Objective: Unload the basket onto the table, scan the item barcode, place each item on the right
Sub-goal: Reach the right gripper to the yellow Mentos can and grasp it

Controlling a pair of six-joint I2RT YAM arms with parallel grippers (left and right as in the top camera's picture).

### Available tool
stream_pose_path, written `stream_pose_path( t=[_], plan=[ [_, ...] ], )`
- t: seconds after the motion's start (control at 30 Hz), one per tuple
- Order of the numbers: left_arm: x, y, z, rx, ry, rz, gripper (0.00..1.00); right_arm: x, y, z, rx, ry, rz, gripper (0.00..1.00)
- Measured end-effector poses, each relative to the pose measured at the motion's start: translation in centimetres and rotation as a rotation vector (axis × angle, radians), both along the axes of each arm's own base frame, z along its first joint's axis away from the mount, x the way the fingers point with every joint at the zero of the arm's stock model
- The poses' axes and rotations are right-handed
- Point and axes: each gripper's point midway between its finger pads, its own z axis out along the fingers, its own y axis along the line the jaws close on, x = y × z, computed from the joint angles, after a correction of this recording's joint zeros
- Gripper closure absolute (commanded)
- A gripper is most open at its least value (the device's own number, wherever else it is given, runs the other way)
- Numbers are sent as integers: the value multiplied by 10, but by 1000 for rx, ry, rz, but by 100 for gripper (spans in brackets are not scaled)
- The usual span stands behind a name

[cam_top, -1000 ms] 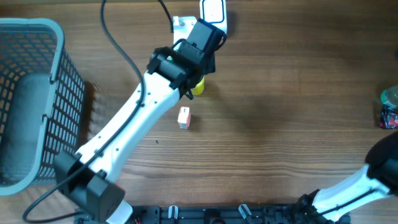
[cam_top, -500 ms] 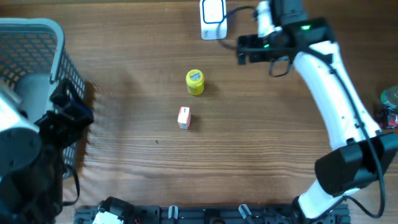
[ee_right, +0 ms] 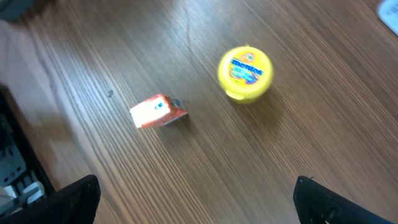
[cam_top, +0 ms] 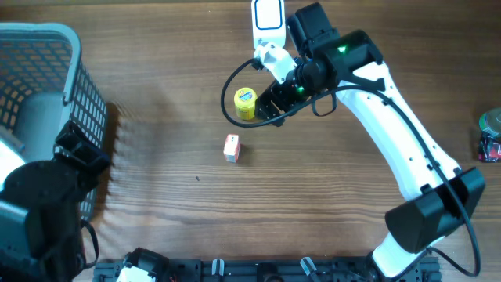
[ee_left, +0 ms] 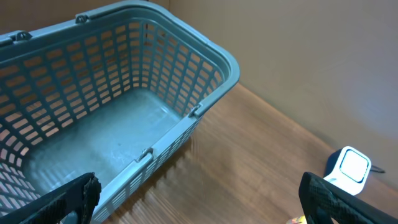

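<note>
A yellow round can point(cam_top: 245, 103) point(ee_right: 245, 73) stands on the wooden table below the white scanner point(cam_top: 268, 19) point(ee_left: 349, 168). A small orange and white box point(cam_top: 232, 148) point(ee_right: 158, 111) lies a little nearer the front. My right gripper point(cam_top: 270, 106) point(ee_right: 199, 202) hovers just right of the can, open, with only bare wood between its fingers. My left gripper point(cam_top: 78, 153) point(ee_left: 199, 199) is open beside the grey basket point(cam_top: 47, 35) point(ee_left: 186, 37) at the left, holding nothing.
The basket's mesh wall point(cam_top: 90, 117) fills the left side of the table. A few small items point(cam_top: 491, 137) sit at the right edge. My right gripper's black cable point(cam_top: 235, 78) loops near the can.
The left arm, earlier stretched over the can by the scanner, has pulled back to the basket. The right arm has swung in from the right to beside the can.
</note>
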Motion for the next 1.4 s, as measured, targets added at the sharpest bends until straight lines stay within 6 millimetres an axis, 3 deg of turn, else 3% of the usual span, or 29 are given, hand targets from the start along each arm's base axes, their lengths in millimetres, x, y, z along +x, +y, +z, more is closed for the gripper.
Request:
stream_pose_path(
  t=[0.2,0.33,0.4,0.57,0.67,0.9,1.23,1.3,1.37,1.4],
  plan=[
    [7,-2,-22,10,56,12,0,10,26,-32,-43,18,-32,0],
    [8,-2,-30,16,80,18,0,-1,48,-60,-133,1,63,0],
    [8,-2,-31,15,81,20,0,4,58,-73,-183,-53,108,0],
    [5,-1,-33,16,95,24,0,34,51,-106,-300,-141,110,0],
    [4,-1,-35,17,104,26,0,47,51,-110,-320,-197,131,0],
    [2,0,-36,21,114,26,0,63,57,-113,-337,-293,207,0],
    [2,0,-36,21,114,26,0,74,65,-167,-369,-275,265,0],
    [2,0,-36,21,114,26,0,74,65,-176,-373,-262,268,6],
    [1,0,-37,24,120,26,0,73,65,-180,-374,-256,266,24],
    [1,0,-37,24,121,26,0,74,66,-179,-371,-259,259,26]
  ],
)
